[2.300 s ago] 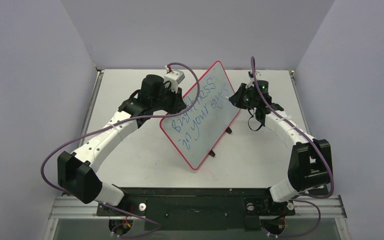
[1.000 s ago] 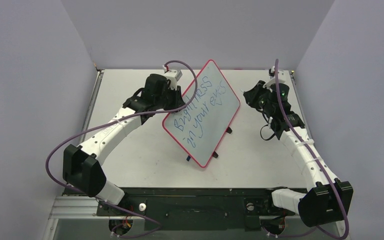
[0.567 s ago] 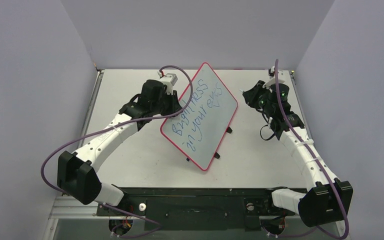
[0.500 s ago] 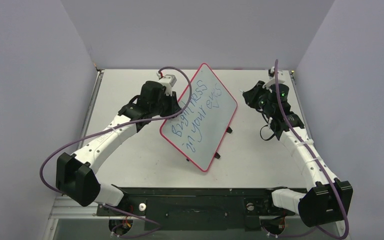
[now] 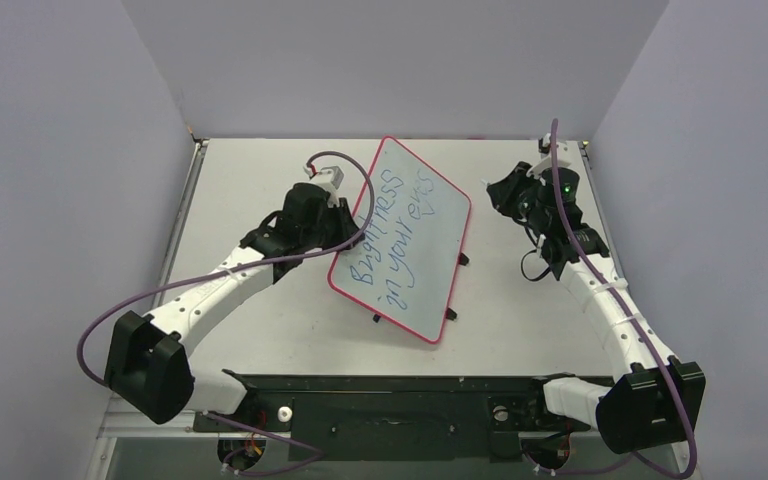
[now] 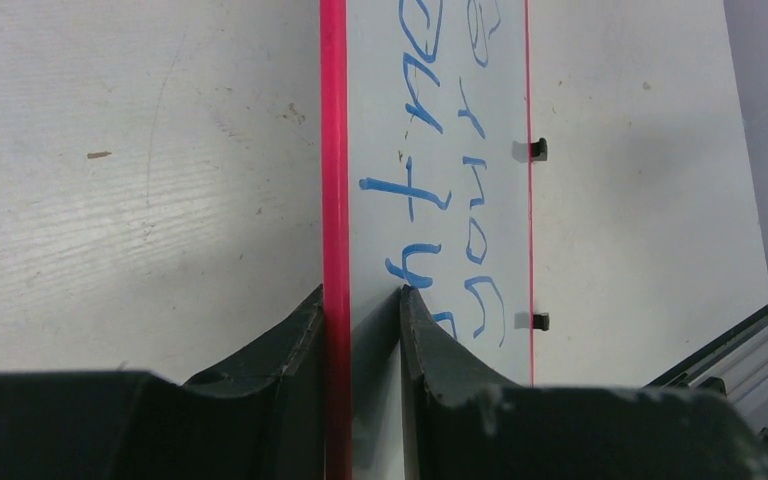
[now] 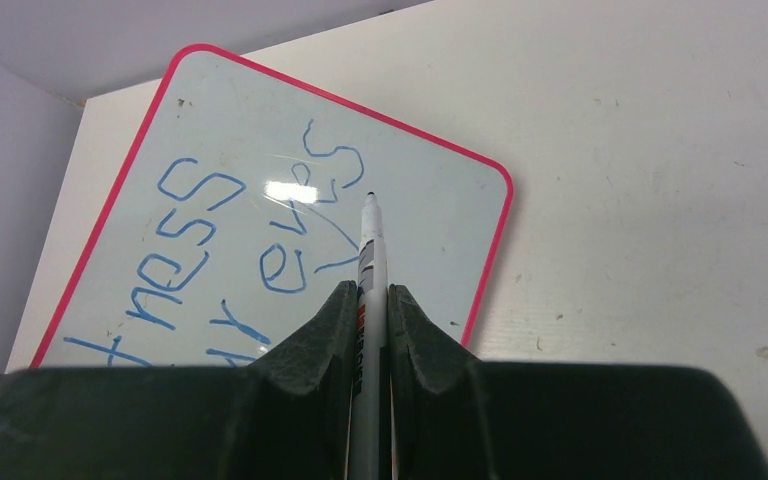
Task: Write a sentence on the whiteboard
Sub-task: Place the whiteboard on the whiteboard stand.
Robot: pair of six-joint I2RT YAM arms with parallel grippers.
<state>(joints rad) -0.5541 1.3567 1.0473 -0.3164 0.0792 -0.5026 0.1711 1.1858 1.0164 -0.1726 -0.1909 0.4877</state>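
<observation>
Plainly, the whiteboard [image 5: 415, 265] is at the centre of the overhead view, above the pale table [image 5: 530, 320]. It is turned so its long sides run from the top of the frame down toward the lower left. Small black clips [image 5: 450, 313] stand along its right-hand edge. It is tipped up, not lying flat.

The sentence [image 5: 392, 232] crosses its face in two lines of blue marker. "in your eyes" can be read, and the word above ends in "ness".

The left gripper [image 6: 360, 298] is at the board's left long edge. Its fingers [image 6: 295, 335] straddle the red-pink rim [image 6: 334, 150], one on each side, clamped on that edge.

The right gripper [image 7: 368, 295] hangs in the upper right of the overhead view, apart from the board. Its fingers are pinched tight on a white marker pen [image 7: 371, 235]. The pen's dark tip points toward the word "eyes".
</observation>
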